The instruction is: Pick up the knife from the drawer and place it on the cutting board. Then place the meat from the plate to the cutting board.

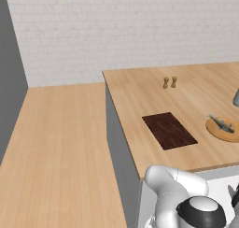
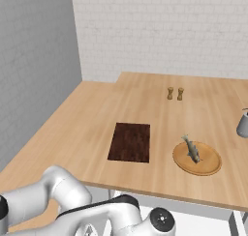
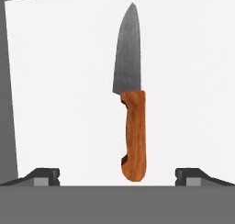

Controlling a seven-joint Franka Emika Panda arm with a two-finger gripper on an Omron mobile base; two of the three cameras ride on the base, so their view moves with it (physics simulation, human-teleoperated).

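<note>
Now the two small dark fingertips [image 3: 46, 176] stand spread wide, released, the gripper [image 3: 117, 177] holding nothing. Between them lies the small grey-bladed knife with orange-brown handle [image 3: 133, 126], flat on the plain white drawer floor [image 3: 59, 103], blade pointing away from the fingers. Cut off by the frame, the drawer's front cannot be seen. No writing is legible. Beyond, the white arm [image 2: 68, 206] bends low below the light wood counter [image 2: 145, 109], where the dark brown rectangular cutting board [image 2: 130, 142] sits beside the round tan plate [image 2: 210, 166] bearing the greyish meat [image 2: 192, 149].
</note>
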